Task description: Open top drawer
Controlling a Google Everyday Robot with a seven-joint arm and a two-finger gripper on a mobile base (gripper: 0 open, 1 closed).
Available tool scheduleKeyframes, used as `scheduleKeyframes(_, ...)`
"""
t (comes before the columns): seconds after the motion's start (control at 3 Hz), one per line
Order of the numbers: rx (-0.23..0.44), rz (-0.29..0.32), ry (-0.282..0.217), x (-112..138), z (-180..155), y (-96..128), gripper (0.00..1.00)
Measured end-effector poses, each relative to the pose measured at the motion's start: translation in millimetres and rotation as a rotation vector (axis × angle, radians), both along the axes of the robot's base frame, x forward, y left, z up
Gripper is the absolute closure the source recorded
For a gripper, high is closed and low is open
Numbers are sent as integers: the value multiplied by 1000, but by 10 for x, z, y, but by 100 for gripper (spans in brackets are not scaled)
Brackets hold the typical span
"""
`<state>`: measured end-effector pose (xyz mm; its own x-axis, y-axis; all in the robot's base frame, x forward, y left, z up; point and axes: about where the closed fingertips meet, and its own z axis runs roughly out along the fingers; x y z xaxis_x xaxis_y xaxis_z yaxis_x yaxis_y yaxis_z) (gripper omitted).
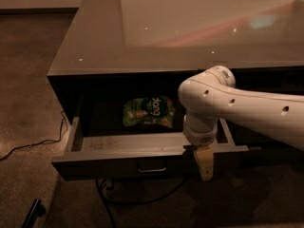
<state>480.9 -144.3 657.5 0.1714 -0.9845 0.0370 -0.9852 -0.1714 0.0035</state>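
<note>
In the camera view, your drawer (102,168) stands well out of the cabinet (166,37), right under its top slab. The drawer is a wide, shallow box. Its front panel is dark grey and flat, with a small rectangular pull handle (152,166) at its centre. The side walls are thin and lighter grey, and the strip of inner floor just behind the front panel is pale and scuffed. Further back the floor falls into shadow.

At the back of the drawer, near its middle, you can see a crinkled green snack bag (148,112) with white lettering, lying flat.

The gripper (204,163) hangs over the drawer's front panel, right of the handle. It shows as a pale, blunt tab touching or just in front of the panel's top edge. You cannot tell whether it is open or closed, or whether it holds the panel. Above it, the arm (247,110) is smooth white plastic, rounded at the joint, with small dark holes. It reaches in from the right across the drawer's right rear corner.

The cabinet top is a glossy grey slab with soft reflections. Left of the drawer, a thin dark cable (33,144) trails over brown, short-pile carpet (28,80).
</note>
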Motion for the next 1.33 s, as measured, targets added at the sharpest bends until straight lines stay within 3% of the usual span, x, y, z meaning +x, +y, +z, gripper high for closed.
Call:
scheduleKeyframes(0.33, -94, 5, 62, -482, 10, -20, 0)
scheduleKeyframes(0.67, -84, 3, 67, -461, -60, -32, 0)
scheduleKeyframes(1.33, -96, -13, 59, -514, -103, -104, 42)
